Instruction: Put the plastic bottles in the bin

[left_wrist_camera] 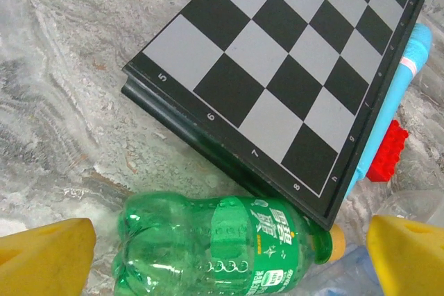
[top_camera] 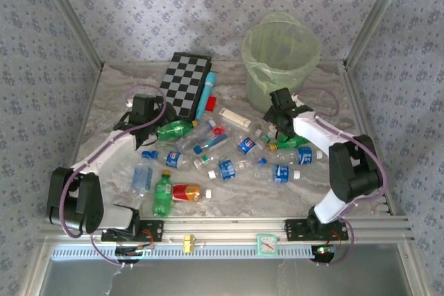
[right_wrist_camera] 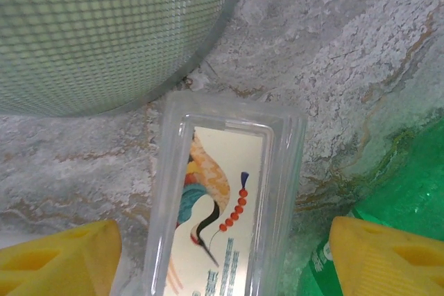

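Reaching forward, left gripper point(left_wrist_camera: 229, 258) is hanging jaws wide over green bottle point(left_wrist_camera: 208, 240) beside checkerboard point(left_wrist_camera: 291, 67); right gripper point(right_wrist_camera: 225, 254) is straddling clear box point(right_wrist_camera: 222, 192), jaws parted, just beside bin point(right_wrist_camera: 104, 25).

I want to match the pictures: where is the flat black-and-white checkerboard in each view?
Top external: flat black-and-white checkerboard, far centre-left of the table.
Left wrist: upper right, above a green plastic bottle.
Shared landmark: long cyan tube along its right edge.
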`<action>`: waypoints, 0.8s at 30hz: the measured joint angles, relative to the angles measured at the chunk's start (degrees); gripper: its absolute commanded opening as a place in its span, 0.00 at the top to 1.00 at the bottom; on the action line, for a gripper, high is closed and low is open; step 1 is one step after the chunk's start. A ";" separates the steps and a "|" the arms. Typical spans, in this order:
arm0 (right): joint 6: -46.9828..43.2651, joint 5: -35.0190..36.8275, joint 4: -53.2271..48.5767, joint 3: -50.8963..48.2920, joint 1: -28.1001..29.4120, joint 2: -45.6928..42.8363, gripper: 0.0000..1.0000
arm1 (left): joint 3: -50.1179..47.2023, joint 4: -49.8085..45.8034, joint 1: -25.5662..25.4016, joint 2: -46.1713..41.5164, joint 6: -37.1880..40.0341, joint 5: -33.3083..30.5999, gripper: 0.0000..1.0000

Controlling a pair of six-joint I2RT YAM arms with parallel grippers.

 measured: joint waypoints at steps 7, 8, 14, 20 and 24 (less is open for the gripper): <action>-0.07 1.07 3.26 1.14 0.00 2.97 0.23 | 0.00 0.00 0.00 0.00 -0.17 0.00 0.00; -0.07 1.09 3.80 1.55 0.00 3.52 0.24 | 0.00 0.00 0.00 0.00 -0.20 0.00 0.00; 0.00 0.42 4.94 2.47 0.26 6.93 0.24 | 0.00 0.00 0.00 0.00 -0.20 0.00 0.00; 0.00 0.17 4.85 2.80 0.37 9.11 0.25 | 0.00 -0.04 0.00 0.00 -0.20 -0.42 0.00; -0.13 0.15 4.79 3.76 0.48 10.27 0.33 | 0.00 -0.04 0.00 0.00 -0.20 -0.63 0.00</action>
